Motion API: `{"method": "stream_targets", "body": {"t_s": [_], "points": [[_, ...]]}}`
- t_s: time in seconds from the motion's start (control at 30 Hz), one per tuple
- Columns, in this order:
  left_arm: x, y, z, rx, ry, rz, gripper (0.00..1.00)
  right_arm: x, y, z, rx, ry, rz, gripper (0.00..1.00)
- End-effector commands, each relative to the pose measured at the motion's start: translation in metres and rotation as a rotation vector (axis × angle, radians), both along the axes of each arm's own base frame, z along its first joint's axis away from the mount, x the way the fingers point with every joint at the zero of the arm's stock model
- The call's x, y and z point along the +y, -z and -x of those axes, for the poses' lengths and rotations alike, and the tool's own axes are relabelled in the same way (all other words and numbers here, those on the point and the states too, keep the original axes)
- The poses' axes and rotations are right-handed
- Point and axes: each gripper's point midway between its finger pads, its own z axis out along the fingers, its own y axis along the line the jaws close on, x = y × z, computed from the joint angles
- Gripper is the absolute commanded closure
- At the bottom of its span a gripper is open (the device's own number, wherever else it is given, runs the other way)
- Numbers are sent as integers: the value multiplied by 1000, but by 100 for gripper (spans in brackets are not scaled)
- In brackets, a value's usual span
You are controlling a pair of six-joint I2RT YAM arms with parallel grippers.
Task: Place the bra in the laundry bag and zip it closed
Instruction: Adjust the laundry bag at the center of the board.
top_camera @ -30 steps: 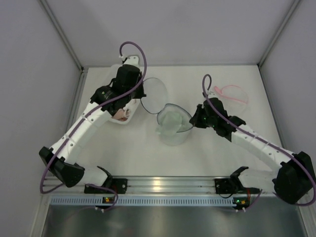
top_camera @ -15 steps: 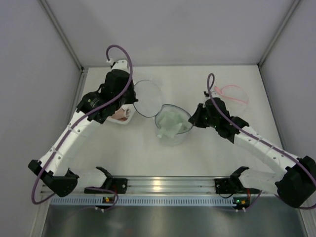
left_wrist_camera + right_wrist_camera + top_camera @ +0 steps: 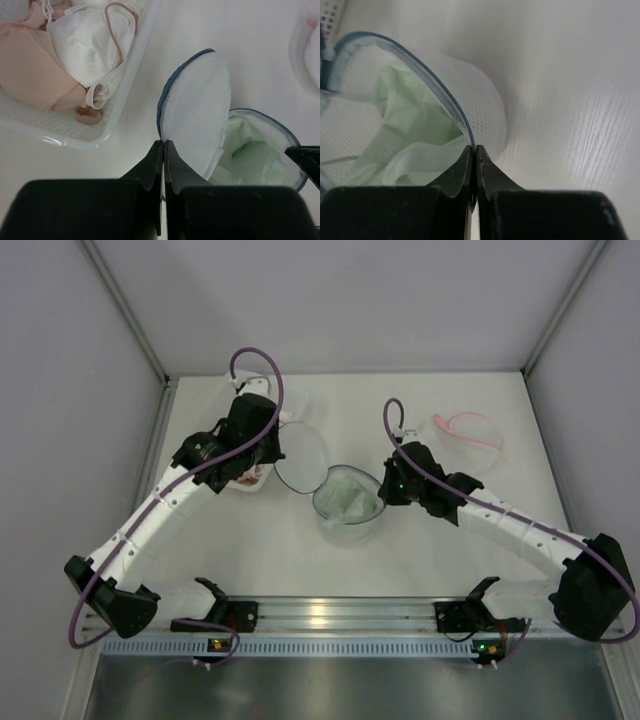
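The round white mesh laundry bag (image 3: 348,504) with a blue zipper rim stands open mid-table, its lid flap (image 3: 300,458) hanging off to the left. A pale green bra (image 3: 352,498) lies inside it. My left gripper (image 3: 163,142) is shut on the lid's (image 3: 197,102) blue edge. My right gripper (image 3: 474,146) is shut on the bag's right rim, beside the mesh wall (image 3: 482,102). The green bra (image 3: 415,125) fills the inside of the bag. From above, the left gripper (image 3: 276,454) sits left of the bag and the right gripper (image 3: 385,486) at its right.
A white plastic tray (image 3: 75,142) left of the bag holds a pink bra (image 3: 30,70) and a white bra (image 3: 85,40). A second mesh bag with a pink rim (image 3: 470,432) lies at the back right. White walls close in the sides and back.
The left gripper has shifted a little toward the front and down, bringing the lid nearer to the bag's mouth. The right gripper has shifted slightly left, still holding the rim.
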Motion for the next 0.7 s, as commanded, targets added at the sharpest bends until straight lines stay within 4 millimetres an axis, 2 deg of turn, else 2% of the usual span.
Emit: {"method": "stream_targets", "body": {"t_s": [0.0,0.03,0.1,0.13,0.17,0.23,0.27,0.3,0.33,0.4,0.43,0.47,0.57,0.6,0.63,0.67], "points": [[-13,-22,-7,-74,20,77,100,6,-56,-15,-121,-21,-31,99],[-14,-29,-7,-85,23,84,100,6,-60,-12,-102,-29,-23,100],[-16,-60,0,-143,50,143,100,13,-74,-6,-84,-56,-77,100],[-13,-70,1,-169,41,155,100,12,-69,2,-91,-60,-103,100],[-6,-73,1,-188,19,139,100,16,-71,-9,-153,-21,-157,100],[4,-62,-4,-177,-10,59,100,14,-38,-5,-58,-35,-163,100],[-1,-57,-3,-149,10,57,100,3,-32,-3,-4,-15,-124,100],[-4,-64,0,-154,29,82,100,2,-40,-5,-14,-14,-119,100],[-3,-69,3,-168,33,91,100,4,-56,-4,-86,-8,-101,100],[17,-88,3,-235,-34,65,100,7,-61,-4,-152,-10,-119,100],[22,-94,4,-254,-43,51,100,1,-56,-6,-134,5,-106,100],[28,-111,6,-292,-59,62,100,3,-59,-2,-88,-14,-137,100],[41,-124,5,-346,-116,49,100,2,-90,-13,-183,17,-254,100],[34,-122,0,-339,-91,48,100,7,-96,-19,-229,15,-296,100],[22,-117,-5,-317,-49,48,100,13,-95,-26,-219,-3,-287,100],[7,-109,-13,-283,-4,43,100,11,-91,-28,-178,-2,-240,100]]}}
